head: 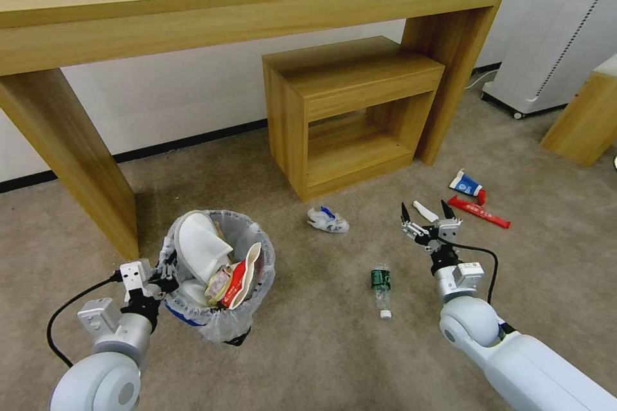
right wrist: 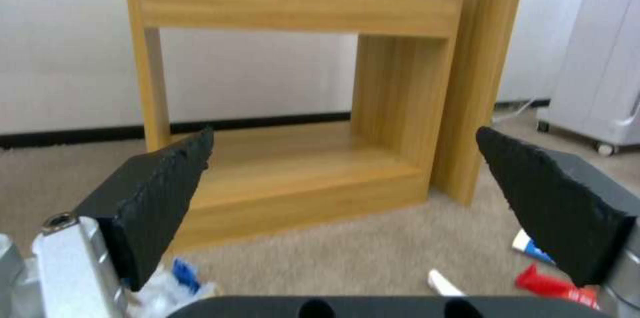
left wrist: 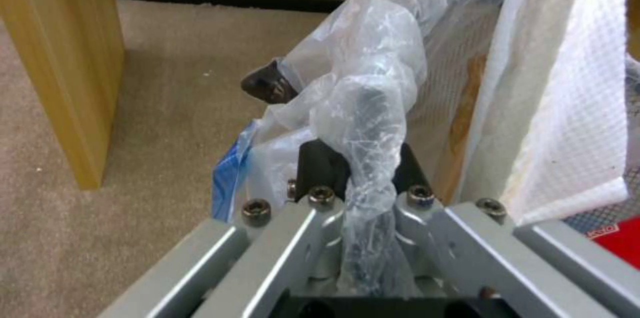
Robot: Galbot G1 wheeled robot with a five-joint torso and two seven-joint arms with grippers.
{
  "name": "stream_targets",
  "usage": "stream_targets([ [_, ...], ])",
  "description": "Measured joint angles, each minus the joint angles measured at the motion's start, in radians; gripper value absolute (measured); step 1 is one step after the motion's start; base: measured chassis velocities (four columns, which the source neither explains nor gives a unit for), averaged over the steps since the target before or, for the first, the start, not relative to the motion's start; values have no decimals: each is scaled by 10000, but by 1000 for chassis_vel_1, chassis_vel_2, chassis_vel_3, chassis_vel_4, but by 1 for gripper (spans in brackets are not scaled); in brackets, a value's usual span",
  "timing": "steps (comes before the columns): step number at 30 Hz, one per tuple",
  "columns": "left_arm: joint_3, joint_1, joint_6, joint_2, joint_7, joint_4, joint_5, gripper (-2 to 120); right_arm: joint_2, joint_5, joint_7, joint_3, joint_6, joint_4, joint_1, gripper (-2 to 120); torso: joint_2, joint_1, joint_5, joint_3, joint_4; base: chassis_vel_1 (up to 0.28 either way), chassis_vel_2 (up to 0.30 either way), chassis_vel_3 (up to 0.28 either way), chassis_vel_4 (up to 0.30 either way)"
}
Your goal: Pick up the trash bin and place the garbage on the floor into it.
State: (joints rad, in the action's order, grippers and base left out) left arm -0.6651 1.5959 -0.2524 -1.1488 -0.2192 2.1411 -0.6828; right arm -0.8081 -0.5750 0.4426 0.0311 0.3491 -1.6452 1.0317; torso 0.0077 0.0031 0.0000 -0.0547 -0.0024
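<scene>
Right gripper (head: 425,210): jaws spread wide, holding nothing, hovering over the floor (head: 321,347).
Nearest litter: a small white tube (head: 425,210) lies just beyond and between the fingertips, long axis slanting across the gap.
Other garbage: red wrapper (head: 479,212) and carton (head: 467,183) a little past it to the right; bottle (head: 380,284) nearer the robot to the left; crumpled wrapper (head: 328,220) further left.
Nearer arm: right, judged by reach.
Left gripper (left wrist: 363,173): clenched on the bin (head: 218,270) rim and its bag (left wrist: 373,107).
Bin: at the left gripper, already holding slippers and red bowl.
</scene>
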Motion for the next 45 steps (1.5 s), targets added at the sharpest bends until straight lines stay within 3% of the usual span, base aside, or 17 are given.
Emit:
stream_targets([
  [4,8,-17,-1,-43,-1,-55,8,3,261,-353,-64,272,-419,-6,28,100,0,0,-1,0,0,0,0,0,0],
  [11,77,-34,6,-192,10,-182,139,3,905,-2434,-49,890,-1750,-295,434,100,0,0,-1,0,-1,0,0,0,0],
  [18,64,2,58,-280,27,-227,204,3,741,-3997,719,1691,-3439,57,343,100,0,0,2,0,-2,0,0,0,0],
  [29,57,27,93,-379,38,-247,262,3,-309,-4127,844,2888,-3621,1788,-632,100,0,0,-1,0,1,0,0,0,0],
  [39,69,99,122,-484,40,-215,319,3,-1344,-3758,568,4043,-3223,3807,-1490,98,-1,0,1,0,-1,0,0,0,0],
  [45,58,193,174,-519,46,-98,315,3,-1830,-3496,412,4611,-2964,4936,-2071,82,-1,0,-1,0,0,0,0,0,0],
])
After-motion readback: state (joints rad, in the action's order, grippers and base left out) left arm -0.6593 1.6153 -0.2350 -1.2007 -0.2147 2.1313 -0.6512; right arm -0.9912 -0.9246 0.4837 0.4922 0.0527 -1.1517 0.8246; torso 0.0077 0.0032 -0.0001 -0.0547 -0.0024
